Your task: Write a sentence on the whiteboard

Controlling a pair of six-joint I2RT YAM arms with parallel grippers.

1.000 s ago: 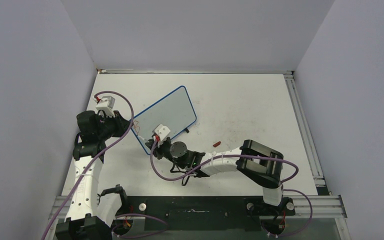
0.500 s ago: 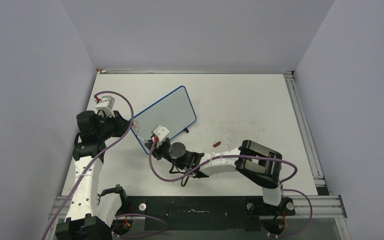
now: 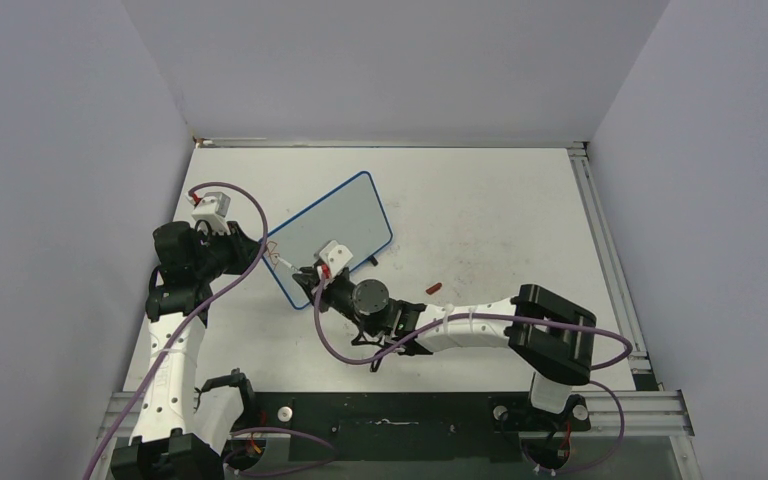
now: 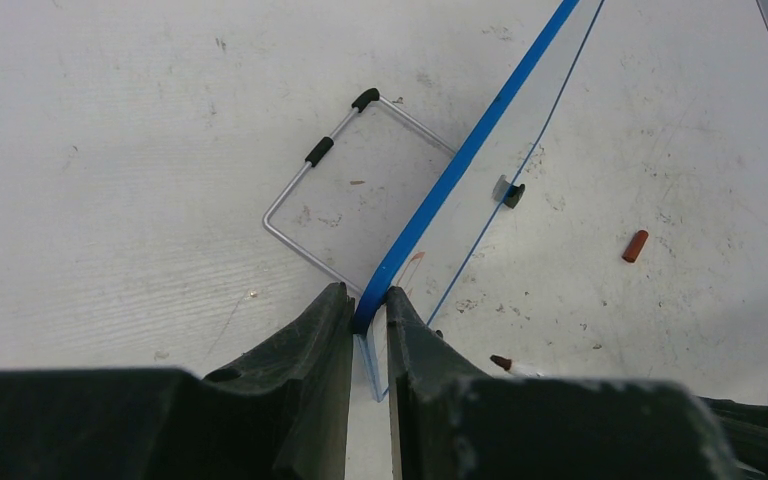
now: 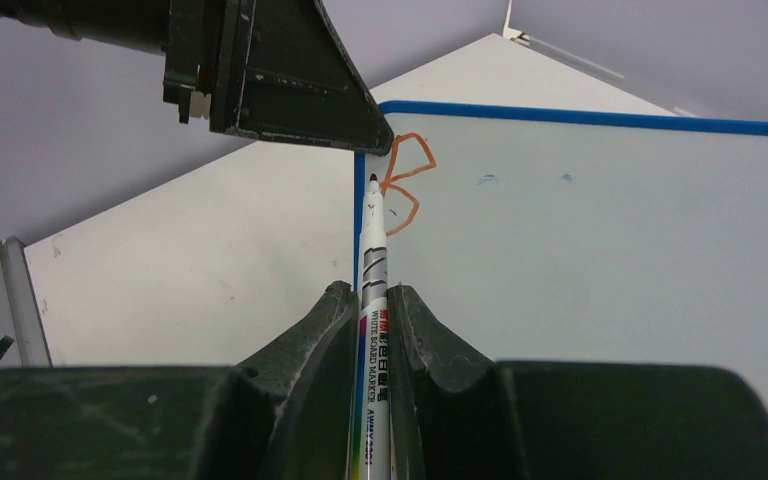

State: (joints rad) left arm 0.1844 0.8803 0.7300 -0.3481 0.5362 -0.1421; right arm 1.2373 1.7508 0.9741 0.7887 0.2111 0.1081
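The sentence (image 5: 400, 185) is barely begun: one orange-red "B" sits in the top corner of the whiteboard (image 5: 580, 260), right beside the blue frame, and the rest of the writing face is bare. The whiteboard stands tilted on a wire stand (image 4: 310, 165) in the left half of the table (image 3: 480, 200), nearer the left edge than the right and about midway between the near and far edges.

The right gripper (image 5: 370, 292) is clamped on a white marker (image 5: 372, 300), with the barrel running straight out between its fingers. The tip lies at the left stroke of the "B"; whether it touches the face I cannot tell. The left gripper (image 4: 365, 295) pinches the blue frame at the board's corner and braces it.

The next letter should probably start just to the right of the "B", on the same line. The pressure needs to be light and even, because the board leans on thin wire and could rock or slide if pushed hard. The left grip should stay firm throughout. Strokes should stay small and away from the left fingers, which crowd that corner.

No container shows in any view. The marker's red cap (image 3: 434, 288) lies loose on the table, well to the right of the board.
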